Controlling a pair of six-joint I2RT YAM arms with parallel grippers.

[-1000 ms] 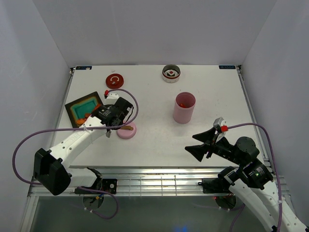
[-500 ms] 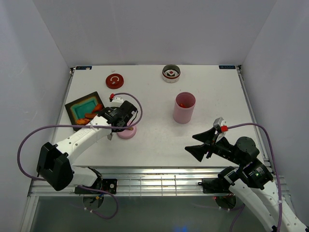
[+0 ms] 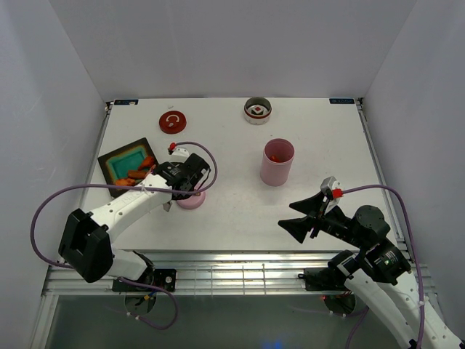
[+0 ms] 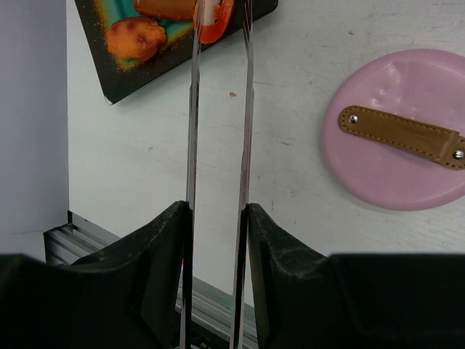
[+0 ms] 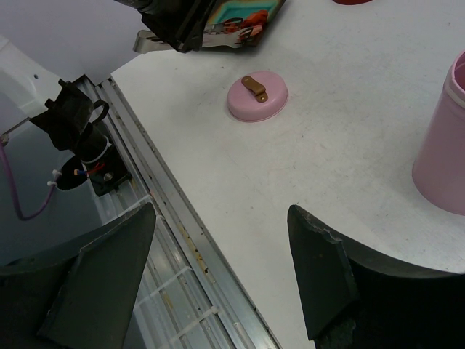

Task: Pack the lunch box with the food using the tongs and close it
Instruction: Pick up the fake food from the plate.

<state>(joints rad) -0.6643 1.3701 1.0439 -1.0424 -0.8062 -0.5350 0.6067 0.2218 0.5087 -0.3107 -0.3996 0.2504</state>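
While holding the tongs (image 4: 194, 131) in the left gripper (image 4: 218, 211), reaching for an orange-red food piece (image 4: 218, 25) at the tray (image 4: 138, 76) edge.

table (image 3: 327, 145) is holding one black tray (image 3: 107, 171), one pink cup (image 3: 277, 166), one pink lid (image 4: 392, 174), one red lid (image 3: 173, 121), one grey tin (image 3: 256, 121); three orange food pieces (image 4: 134, 38) showing at tray.

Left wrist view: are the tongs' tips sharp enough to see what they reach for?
Left wrist view: the tongs are sharp, and the red-orange piece at their tips reads clearly though the frame's top edge crops it; the near fingers are dark and soft. Top external view: even light, tips too small to make out.
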